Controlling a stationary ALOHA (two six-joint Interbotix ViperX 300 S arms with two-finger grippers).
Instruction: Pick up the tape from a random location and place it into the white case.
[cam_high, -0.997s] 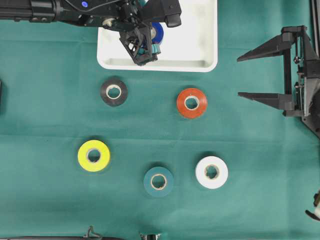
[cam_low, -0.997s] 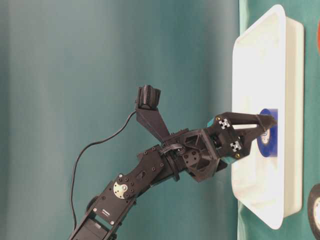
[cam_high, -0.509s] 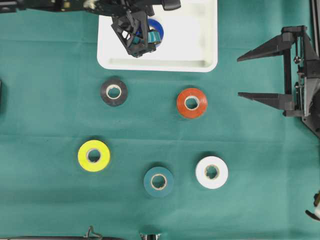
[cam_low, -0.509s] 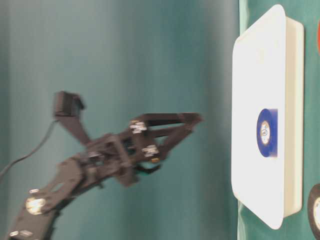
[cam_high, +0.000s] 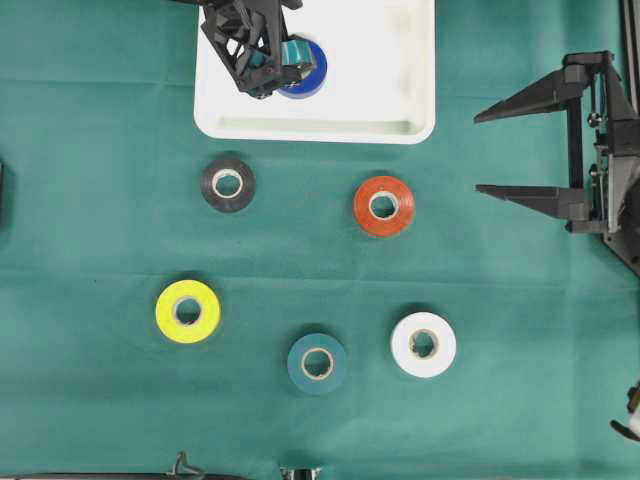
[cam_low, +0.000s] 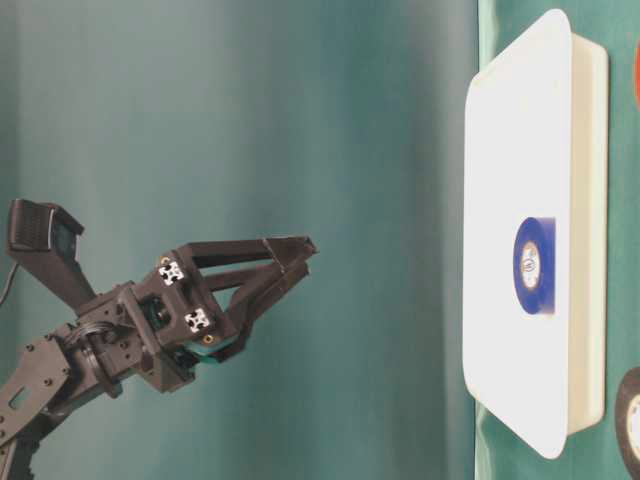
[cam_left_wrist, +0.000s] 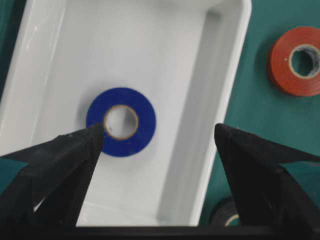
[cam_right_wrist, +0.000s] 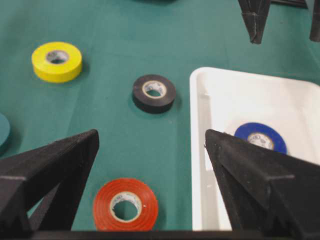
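A blue tape (cam_high: 316, 70) lies flat inside the white case (cam_high: 320, 131), in its left half, as the left wrist view confirms for the blue tape (cam_left_wrist: 143, 126) and the case (cam_left_wrist: 220, 100). My left gripper (cam_high: 258, 85) hangs open well above the case with nothing between its fingers; the table-level view shows the left gripper (cam_low: 300, 256) far off the blue tape (cam_low: 531, 240). At the right edge of the table my right gripper (cam_high: 480, 153) is wide open and holds nothing. In its own view the right gripper (cam_right_wrist: 151, 135) faces the green cloth, with the case (cam_right_wrist: 200, 150) off to the right.
Several tape rolls lie on the green cloth in front of the case: black (cam_high: 210, 185), orange-red (cam_high: 365, 207), yellow (cam_high: 170, 312), teal (cam_high: 298, 365) and white (cam_high: 405, 346). The orange-red roll (cam_right_wrist: 102, 205) is nearest my right gripper.
My left gripper, open, has risen up and back from the case, leaving the blue tape lying inside it. The right arm has not moved.
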